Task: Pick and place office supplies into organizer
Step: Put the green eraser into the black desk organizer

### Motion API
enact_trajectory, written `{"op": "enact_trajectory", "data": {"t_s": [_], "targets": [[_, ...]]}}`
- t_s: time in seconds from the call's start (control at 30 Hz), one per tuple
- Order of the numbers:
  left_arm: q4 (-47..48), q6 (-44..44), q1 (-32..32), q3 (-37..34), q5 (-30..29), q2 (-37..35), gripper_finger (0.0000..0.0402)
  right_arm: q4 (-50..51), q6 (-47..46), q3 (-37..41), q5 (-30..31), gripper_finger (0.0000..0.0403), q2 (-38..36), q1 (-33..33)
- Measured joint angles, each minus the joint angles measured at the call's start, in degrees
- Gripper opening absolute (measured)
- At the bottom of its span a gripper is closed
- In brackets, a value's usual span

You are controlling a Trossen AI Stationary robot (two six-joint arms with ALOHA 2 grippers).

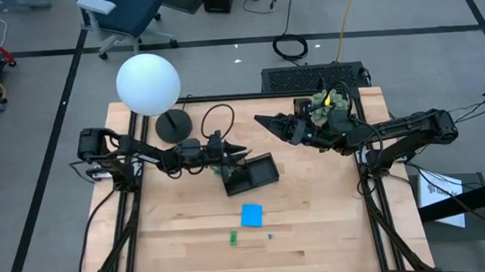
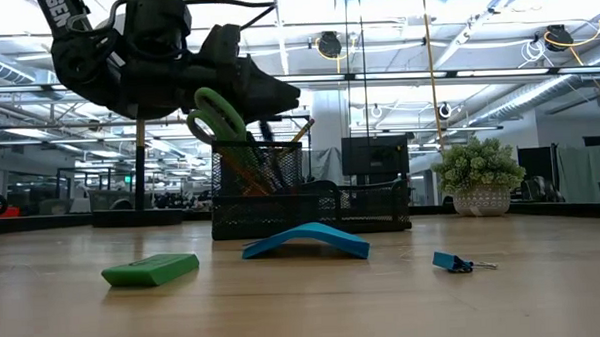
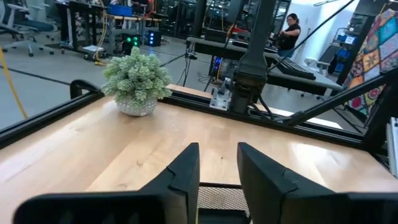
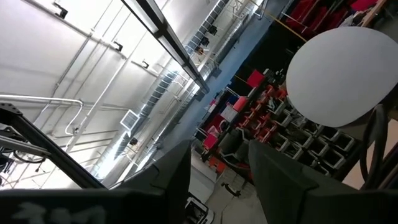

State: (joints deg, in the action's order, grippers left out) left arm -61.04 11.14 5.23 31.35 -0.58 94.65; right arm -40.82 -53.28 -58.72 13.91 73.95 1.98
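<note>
One black mesh organizer [image 1: 257, 174] held green scissors [image 2: 221, 119]; left gripper [image 1: 240, 153] stood parted above, right gripper [image 1: 261, 120] parted, empty.

Two dark jointed arms, black cables, pointed two-finger left tool [image 1: 242, 152], right tool [image 1: 261, 120]

Black wire-mesh organizer [image 2: 311, 203] on a pale matt wooden table [image 2: 305, 298].

No text, label or number can be read in full; white marks on the dark arm [image 2: 69, 11] are partly readable lettering.
</note>
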Motion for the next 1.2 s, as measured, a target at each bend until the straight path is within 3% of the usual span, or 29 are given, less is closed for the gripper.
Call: {"op": "enact_trajectory", "data": {"t_s": [0.33,0.57,1.2], "targets": [[-3.85,5.26,-0.07,0.00,0.60,-0.03,0.0156,-0.02,0.17,0.00,0.00,0.0151,0.00,0.00],[-6.42,5.91,-0.11,0.03,3.22,-3.21,0.0164,-0.04,1.39,0.00,-0.02,0.0151,0.00,0.00],[18.25,1.55,-1.55,0.02,4.55,-29.54,0.0163,-3.56,8.68,0.00,-0.46,0.0151,0.00,0.02]]}}
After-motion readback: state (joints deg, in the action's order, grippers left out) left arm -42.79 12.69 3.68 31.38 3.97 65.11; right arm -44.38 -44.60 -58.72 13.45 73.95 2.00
